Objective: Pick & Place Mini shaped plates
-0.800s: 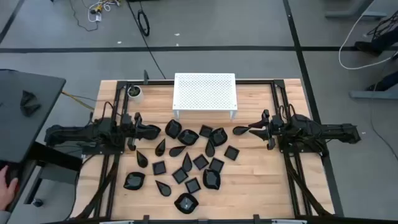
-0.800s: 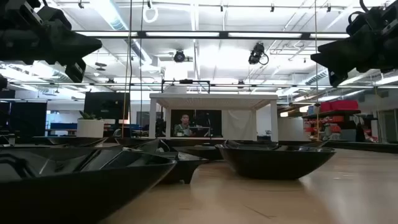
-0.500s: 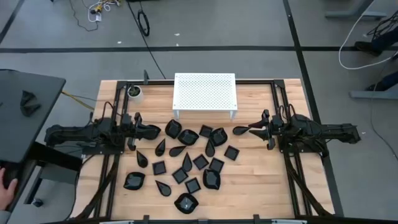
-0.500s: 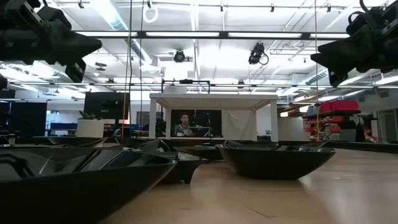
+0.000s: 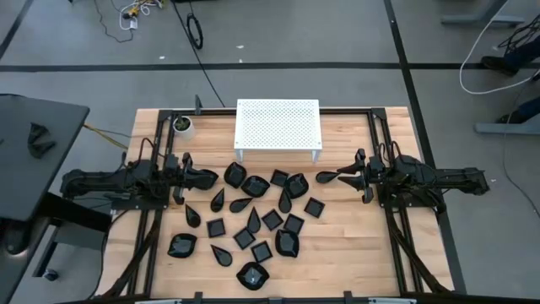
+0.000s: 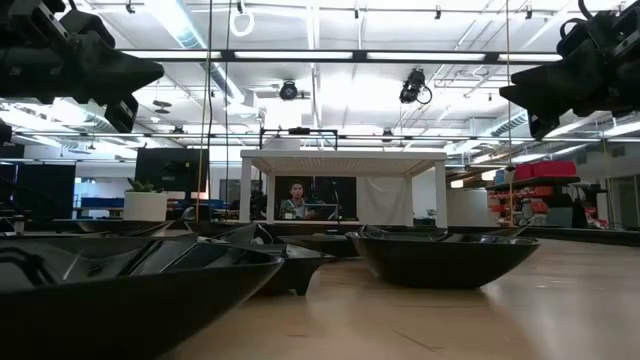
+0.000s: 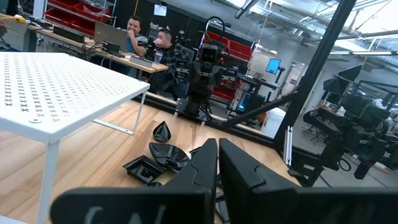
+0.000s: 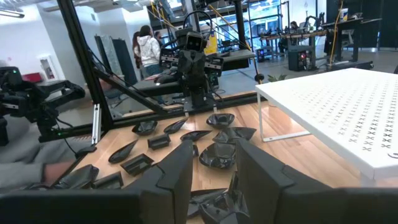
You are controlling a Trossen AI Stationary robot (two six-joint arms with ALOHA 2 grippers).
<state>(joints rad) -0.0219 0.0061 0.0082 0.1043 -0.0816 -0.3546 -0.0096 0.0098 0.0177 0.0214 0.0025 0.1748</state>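
High view: about twenty mini shaped plates [image 5: 272, 220], tiny glossy black dishes in square, teardrop and lobed forms, lie scattered over the middle of the wooden table [image 5: 363, 253], in front of a white perforated stand [image 5: 278, 127]; a small white cup with a green plant [image 5: 181, 125] sits by the stand's left corner. The left claw [image 5: 207, 177] hovers at the left edge of the scatter with its fingers pressed together, holding nothing, as the left wrist view confirms [image 7: 217, 163]. The right claw [image 5: 344, 176] hovers at the right edge of the scatter with its fingers spread and nothing pinched between them [image 8: 211, 163]; a teardrop plate [image 5: 326, 177] lies just at its tip, though contact cannot be told. Compared with the preceding frames, neither arm nor any plate has shifted; only a person's hand at the lower-left edge of the high view has gone. The task therefore appears to be at its very start, with every plate unpicked, and the spread right claw seems the likelier one to make the first grasp.
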